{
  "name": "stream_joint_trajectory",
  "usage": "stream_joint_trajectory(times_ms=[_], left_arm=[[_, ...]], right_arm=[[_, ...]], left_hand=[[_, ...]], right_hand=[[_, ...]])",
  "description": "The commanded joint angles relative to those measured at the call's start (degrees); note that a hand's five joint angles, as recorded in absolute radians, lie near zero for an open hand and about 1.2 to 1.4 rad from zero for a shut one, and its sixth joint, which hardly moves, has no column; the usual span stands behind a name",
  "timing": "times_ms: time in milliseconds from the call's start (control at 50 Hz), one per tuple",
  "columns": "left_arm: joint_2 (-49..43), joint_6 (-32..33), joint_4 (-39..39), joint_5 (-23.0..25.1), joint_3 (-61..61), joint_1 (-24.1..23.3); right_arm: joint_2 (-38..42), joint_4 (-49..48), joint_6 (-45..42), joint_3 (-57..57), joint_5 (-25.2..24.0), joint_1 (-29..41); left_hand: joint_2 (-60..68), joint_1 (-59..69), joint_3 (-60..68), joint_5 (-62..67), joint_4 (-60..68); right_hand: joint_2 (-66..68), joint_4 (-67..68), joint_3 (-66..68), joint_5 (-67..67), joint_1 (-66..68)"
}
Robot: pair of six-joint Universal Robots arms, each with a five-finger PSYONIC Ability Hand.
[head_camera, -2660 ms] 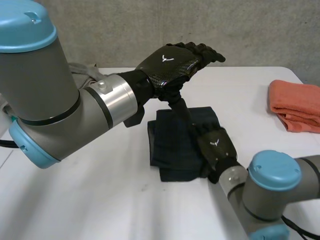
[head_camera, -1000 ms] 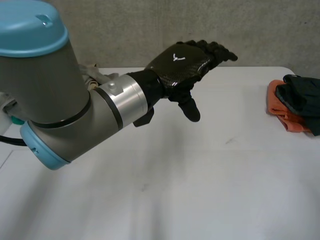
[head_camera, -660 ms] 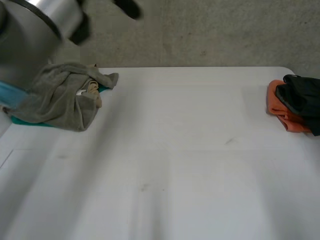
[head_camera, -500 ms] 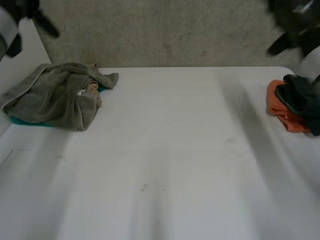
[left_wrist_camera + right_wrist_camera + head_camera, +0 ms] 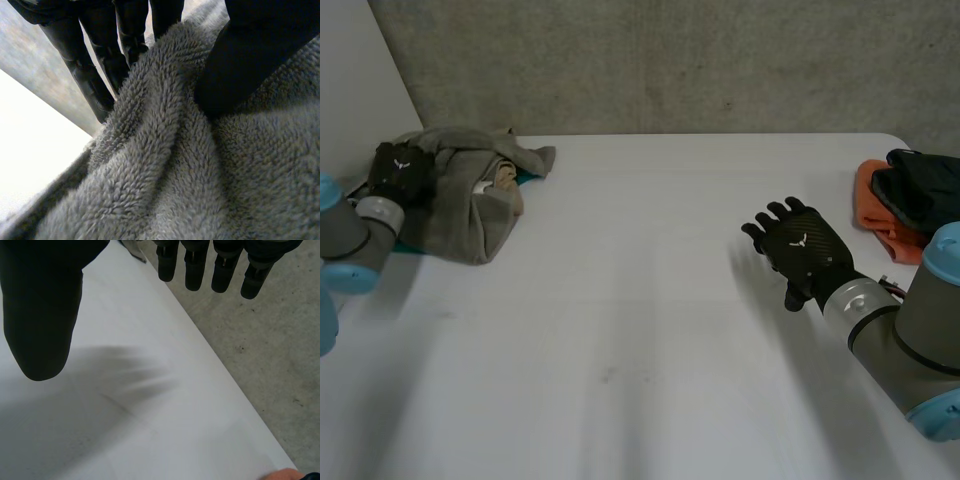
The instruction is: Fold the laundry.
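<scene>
Hidden bits first. A teal cloth (image 5: 405, 246) is mostly buried under the grey towel (image 5: 460, 205), w/ only a little showing at the towel's near edge and right side. A beige item (image 5: 506, 180) pokes out of a fold on the grey towel; can't tell what it is. Far across the table (image 5: 640, 330) from the grey towel, a dark garment (image 5: 925, 195) lies on an orange towel (image 5: 878, 225). It covers much of the orange one's top, and both are cut off at the frame edge.

The left hand (image 5: 400, 170) sits on the grey towel's end, on the side away from the orange towel. In the left wrist view its thumb (image 5: 250, 55) is sunk into the pile. The fingers (image 5: 92, 75) run fairly straight down the far side of a raised ridge of towel, so the ridge is pinched btwn thumb & fingers. The fingertips are partly lost behind the ridge.

The right hand (image 5: 800, 250) is well apart from the grey towel, over bare table toward the orange towel. Its fingers (image 5: 195, 267) are straight & spread, thumb (image 5: 42, 320) held wide, nothing in it. It doesn't touch the tabletop.
</scene>
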Motion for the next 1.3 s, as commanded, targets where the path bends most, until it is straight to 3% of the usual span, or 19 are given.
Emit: stream_joint_trajectory(times_ms=[20,100,160,220,300,400,500,540,560,580,600,700,820,960,1100,1140,1200,1300], left_arm=[[15.74,-3.75,1.0,-9.18,-6.06,-5.59],[28.48,-12.88,3.37,-9.02,-15.38,-9.63],[42.17,-24.29,4.43,-8.23,-26.52,-15.77],[48.26,-29.33,4.43,-7.26,-32.16,-18.95],[55.91,-34.78,4.34,-4.1,-43.49,-26.67],[55.23,-34.62,4.08,-3.65,-52.74,-36.17],[41.55,-28.23,1.81,-8.9,-54.07,-42.68],[38.45,-25.31,-0.31,-11.38,-52.85,-43.22],[37.57,-23.65,-1.54,-12.61,-52.14,-43.22],[36.17,-20.32,-4.51,-14.97,-50.66,-43.91],[35.98,-18.64,-5.75,-15.95,-50.21,-44.09],[41.93,-14.14,-9.98,-18.33,-48.79,-44.27],[53.79,-16.33,-10.16,-18.51,-53.7,-43.4],[56.63,-21.42,-13.32,-18.33,-62.05,-39.97],[55.4,-29.15,-13.85,-18.07,-66.2,-38.3],[53.12,-33.9,-13.94,-17.28,-66.02,-37.07],[49.44,-39.77,-13.94,-14.39,-65.06,-36.8],[45.91,-44.1,-14.55,-9.02,-61.9,-36.98]], right_arm=[[-0.32,-0.05,0.17,-0.47,-0.03,0.01],[-0.58,-0.05,0.35,-0.47,0.32,0.09],[-1.11,-0.05,0.35,-0.12,0.68,0.01],[-2.33,0.22,0.52,0.06,1.03,-0.17],[-3.74,0.04,0.61,0.59,1.64,-1.83],[-5.15,0.22,0.96,0.33,2.43,-4.03],[-5.15,0.57,1.14,-0.2,5.15,-4.3],[-5.15,0.66,1.4,-0.46,6.73,-4.39],[-5.24,0.83,1.66,-0.81,8.22,-4.82],[-5.32,1.09,1.93,-0.99,8.67,-4.91],[-5.33,1.36,2.1,-1.08,9.02,-4.91],[-6.82,6.36,3.16,-2.57,8.33,-4.65],[-7.26,21.2,4.92,-7.67,1.21,-4.3],[-6.21,37.11,7.55,-14.6,-3.45,-4.21],[3.88,37.66,7.91,-22.42,-6.43,-3.34],[6.35,37.48,7.91,-24.19,-7.06,-2.02],[10.57,37.31,7.91,-27.97,-7.67,0.71],[17.69,37.22,8.08,-32.8,-8.38,2.47]], left_hand=[[13.12,18.63,13.58,14.86,12.35],[13.12,18.63,13.58,14.86,12.35],[13.12,18.63,13.58,14.86,12.35],[13.12,18.63,13.58,14.86,12.35],[13.12,18.63,13.58,14.86,12.35],[13.12,18.63,13.58,14.86,12.35],[13.12,18.63,13.58,14.86,12.35],[8.48,13.99,8.94,10.22,7.71],[-7.55,-2.04,-7.1,-5.82,-8.32],[-39.68,-34.17,-39.23,-37.95,-40.45],[-47.67,-42.15,-47.21,-45.93,-48.44],[-53.63,-48.12,-53.18,-51.9,-54.4],[-53.64,-48.12,-53.18,-51.9,-54.41],[-52.12,-46.61,-51.67,-50.39,-52.89],[-51.95,-46.44,-51.5,-50.22,-52.72],[-50.44,-44.93,-49.99,-48.71,-51.21],[-50.1,-44.59,-49.65,-48.37,-50.87],[-48.25,-42.74,-47.8,-46.52,-49.02]], right_hand=[[-2.16,-1.82,-1.84,-2.32,-2.81],[-2.16,-1.82,-1.84,-2.32,-2.81],[-2.16,-1.82,-1.84,-2.32,-2.81],[-2.16,-1.82,-1.84,-2.32,-2.81],[-2.16,-1.82,-1.84,-2.32,-2.81],[-2.16,-1.82,-1.84,-2.32,-2.81],[-2.16,-1.82,-1.84,-2.32,-2.81],[-2.16,-1.82,-1.84,-2.32,-2.81],[-2.16,-1.82,-1.84,-2.32,-2.81],[-2.16,-1.82,-1.84,-2.32,-2.81],[-2.16,-1.82,-1.84,-2.32,-2.81],[-2.16,-1.82,-1.84,-2.32,-2.81],[-2.16,-1.82,-1.84,-2.32,-2.81],[-2.16,-1.82,-1.84,-2.32,-2.81],[-2.16,-1.82,-1.84,-2.32,-2.81],[-2.16,-1.82,-1.84,-2.32,-2.81],[-2.16,-1.82,-1.84,-2.32,-2.81],[-2.16,-1.82,-1.84,-2.32,-2.81]])
